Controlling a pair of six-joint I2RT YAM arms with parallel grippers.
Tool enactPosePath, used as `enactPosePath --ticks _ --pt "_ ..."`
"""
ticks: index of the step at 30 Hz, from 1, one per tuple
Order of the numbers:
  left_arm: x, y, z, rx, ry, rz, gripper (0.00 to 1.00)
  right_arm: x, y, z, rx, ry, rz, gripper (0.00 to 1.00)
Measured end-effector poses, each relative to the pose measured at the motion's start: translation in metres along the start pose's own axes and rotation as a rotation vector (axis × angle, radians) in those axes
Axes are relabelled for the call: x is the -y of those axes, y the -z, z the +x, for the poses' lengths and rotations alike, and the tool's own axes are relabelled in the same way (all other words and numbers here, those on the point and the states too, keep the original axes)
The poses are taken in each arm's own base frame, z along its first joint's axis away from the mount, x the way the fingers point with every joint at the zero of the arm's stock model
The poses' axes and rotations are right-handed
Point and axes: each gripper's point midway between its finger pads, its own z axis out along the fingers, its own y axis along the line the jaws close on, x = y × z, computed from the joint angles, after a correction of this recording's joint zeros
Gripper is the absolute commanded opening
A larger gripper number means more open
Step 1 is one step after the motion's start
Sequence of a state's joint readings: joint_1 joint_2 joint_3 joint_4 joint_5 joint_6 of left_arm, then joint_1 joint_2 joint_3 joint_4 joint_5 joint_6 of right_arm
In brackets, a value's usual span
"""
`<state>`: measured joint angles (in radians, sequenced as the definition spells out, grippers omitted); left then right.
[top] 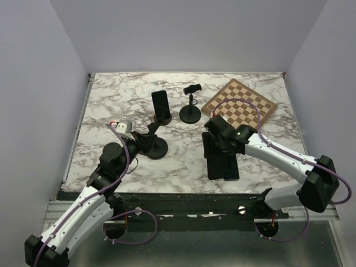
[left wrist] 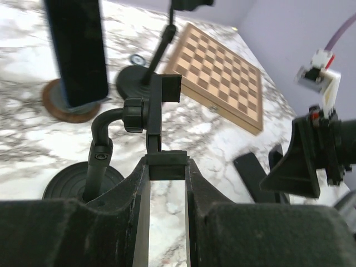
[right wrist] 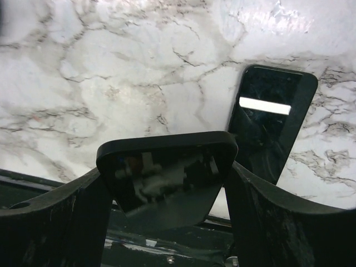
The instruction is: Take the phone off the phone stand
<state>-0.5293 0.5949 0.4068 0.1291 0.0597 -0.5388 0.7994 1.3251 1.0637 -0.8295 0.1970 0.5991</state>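
Phone [right wrist: 167, 178] is pinched between my right gripper's [right wrist: 167, 194] fingers, low over the marble table [top: 111, 100]. My left gripper [left wrist: 166, 172] clamps the empty phone stand [left wrist: 150, 111] by its cradle. A second phone [right wrist: 272, 122] lies flat just beside the held one, and a chessboard [top: 239, 103] lies behind.

A wooden chessboard [top: 239, 102] lies on the marble table [top: 111, 97].
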Motion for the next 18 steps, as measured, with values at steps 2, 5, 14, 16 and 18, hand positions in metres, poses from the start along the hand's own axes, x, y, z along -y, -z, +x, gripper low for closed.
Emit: enactPosePath --ticks 2,5,14,16,18 --pt "-0.015 0.009 -0.005 0.046 -0.001 -0.077 0.00 0.001 -0.013 0.008 -0.048 0.020 0.028 0.01" --pt "-0.035 0.020 -0.012 0.111 -0.004 -0.169 0.00 0.003 -0.029 0.017 -0.105 0.043 0.059 0.00" --pt "-0.085 0.029 -0.039 0.214 -0.042 -0.355 0.00 0.006 -0.061 0.028 -0.171 0.074 0.112 0.08" --pt "-0.093 0.028 -0.045 0.230 -0.047 -0.373 0.00 0.008 -0.070 0.031 -0.185 0.079 0.133 0.10" --pt "-0.103 0.025 -0.052 0.248 -0.042 -0.382 0.00 0.011 -0.078 0.032 -0.192 0.082 0.165 0.10"
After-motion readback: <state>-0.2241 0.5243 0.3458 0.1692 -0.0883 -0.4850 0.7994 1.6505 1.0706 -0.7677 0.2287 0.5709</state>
